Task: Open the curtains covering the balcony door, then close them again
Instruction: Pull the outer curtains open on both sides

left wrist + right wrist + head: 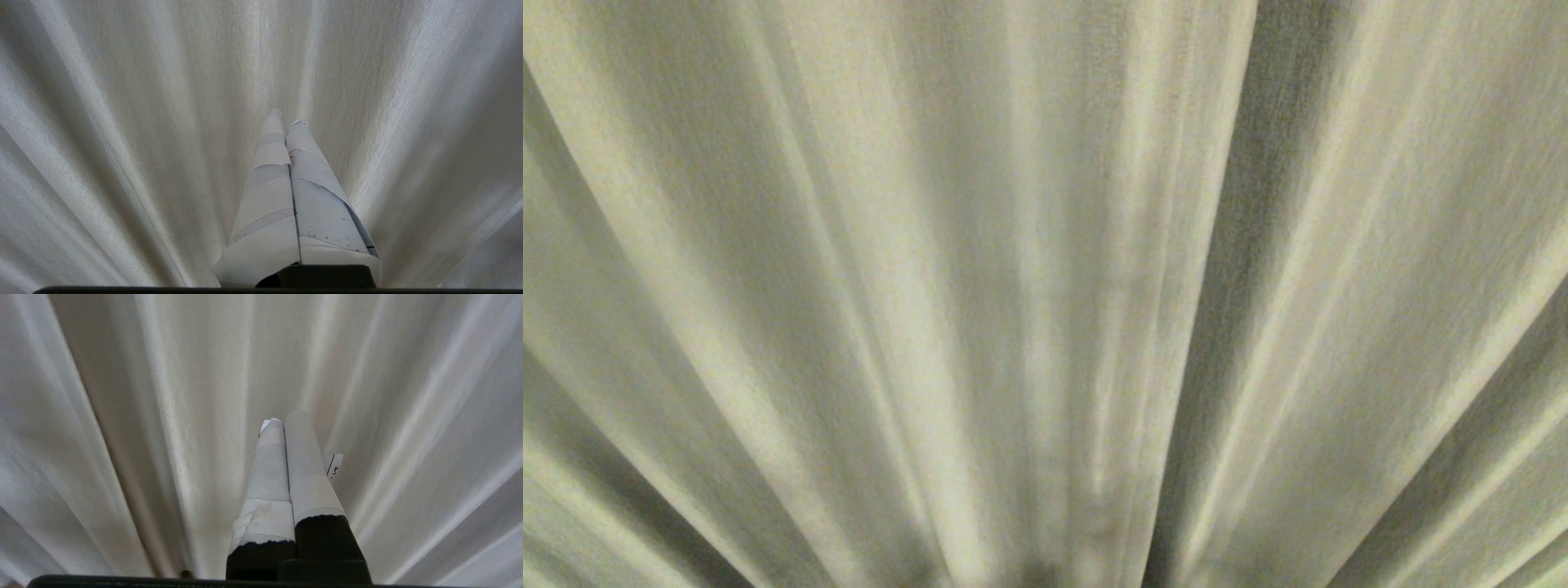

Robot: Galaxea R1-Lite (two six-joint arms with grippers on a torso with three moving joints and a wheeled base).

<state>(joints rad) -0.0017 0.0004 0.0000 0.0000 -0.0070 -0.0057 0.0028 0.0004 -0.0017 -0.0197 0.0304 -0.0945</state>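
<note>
Head view: the whole frame is filled by the curtains [1045, 294], cream woven fabric in soft pleats that fan out from six o'clock. One panel's straight edge is seen running from about one o'clock down to six o'clock, lapped over a darker, shaded panel. Neither arm is seen.

Left wrist view: the left gripper [287, 118] is shown with its white-taped fingers [269, 192] pressed together, pointed toward twelve o'clock at the curtain fabric; nothing is held.

Right wrist view: the right gripper [286, 418] is likewise seen closed and empty, taped fingers [267, 482] together, aimed at the pleats.
</note>
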